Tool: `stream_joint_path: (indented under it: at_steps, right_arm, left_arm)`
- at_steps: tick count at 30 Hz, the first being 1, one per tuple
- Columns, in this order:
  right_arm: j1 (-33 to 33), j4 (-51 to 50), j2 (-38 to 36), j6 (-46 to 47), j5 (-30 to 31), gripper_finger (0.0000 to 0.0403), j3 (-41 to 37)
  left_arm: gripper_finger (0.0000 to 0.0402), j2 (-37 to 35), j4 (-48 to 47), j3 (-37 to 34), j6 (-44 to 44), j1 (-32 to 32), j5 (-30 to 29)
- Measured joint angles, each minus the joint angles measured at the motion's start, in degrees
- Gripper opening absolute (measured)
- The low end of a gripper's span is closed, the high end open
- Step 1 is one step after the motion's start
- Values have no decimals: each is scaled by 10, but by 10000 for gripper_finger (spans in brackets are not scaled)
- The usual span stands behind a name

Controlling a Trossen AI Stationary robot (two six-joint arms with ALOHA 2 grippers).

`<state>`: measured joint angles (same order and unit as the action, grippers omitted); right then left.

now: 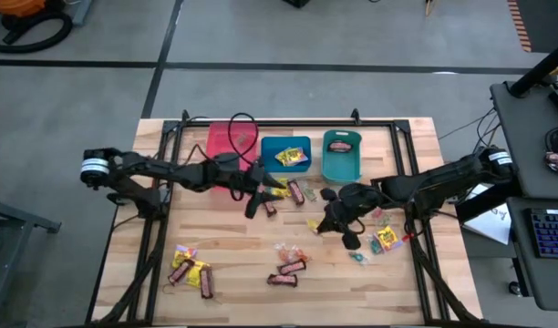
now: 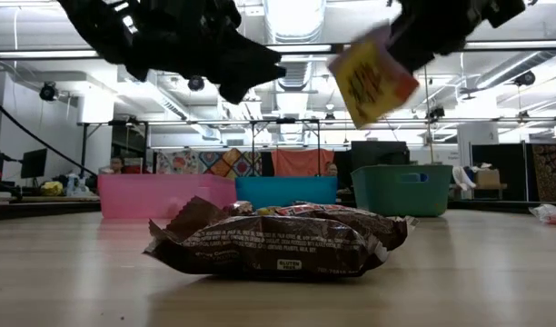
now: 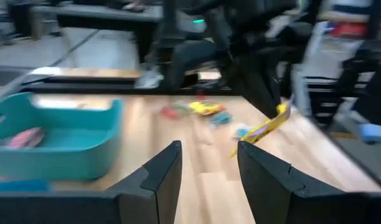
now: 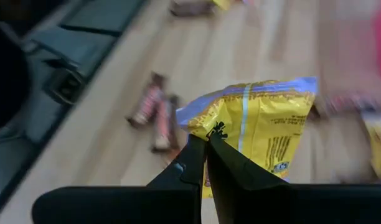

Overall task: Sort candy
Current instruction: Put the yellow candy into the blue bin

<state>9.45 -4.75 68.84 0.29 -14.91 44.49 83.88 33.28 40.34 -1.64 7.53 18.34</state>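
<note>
Your right gripper (image 4: 206,146) has its fingers pressed together on a yellow packet (image 4: 259,127), pinching its lower left corner, and the packet hangs clear of the table (image 1: 233,251). From overhead that packet is mostly hidden under the arm just right of frame centre, so you get it better in the right wrist view and in the low view, tilted at upper right of centre. Your left gripper (image 3: 209,165) has its fingers spread with nothing between them; overhead it sits left of centre, right below the blue bin (image 1: 285,155).

The rest of the candy is scattered: dark bars (image 1: 288,273) at lower centre, a yellow and dark cluster (image 1: 190,271) at lower left, more pieces (image 1: 384,239) at right centre under the right arm. The blue bin holds yellow packets, the teal bin (image 1: 342,157) has something pinkish I can't make out, and the pink bin (image 1: 226,141) is partly covered by cable. In the low view one dark bar (image 2: 278,241) fills the foreground and blocks the middle of the table behind it.
</note>
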Motion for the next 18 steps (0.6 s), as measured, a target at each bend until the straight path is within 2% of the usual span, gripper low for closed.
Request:
stream_joint_path:
  at_steps: [4, 6, 12, 18]
  right_arm:
    - [0, 54, 8, -37, -38, 12, 0]
    - [0, 72, 8, -54, -46, 12, 0]
    - [0, 115, 6, -83, -48, 12, 0]
    - [-9, 123, 6, -94, -48, 12, 0]
  left_arm:
    - [153, 47, 100, 0, -5, 0, 110]
    - [161, 70, 139, 1, -9, -1, 146]
    - [188, 139, 247, 1, -20, -2, 153]
    - [194, 195, 368, 1, -54, -2, 160]
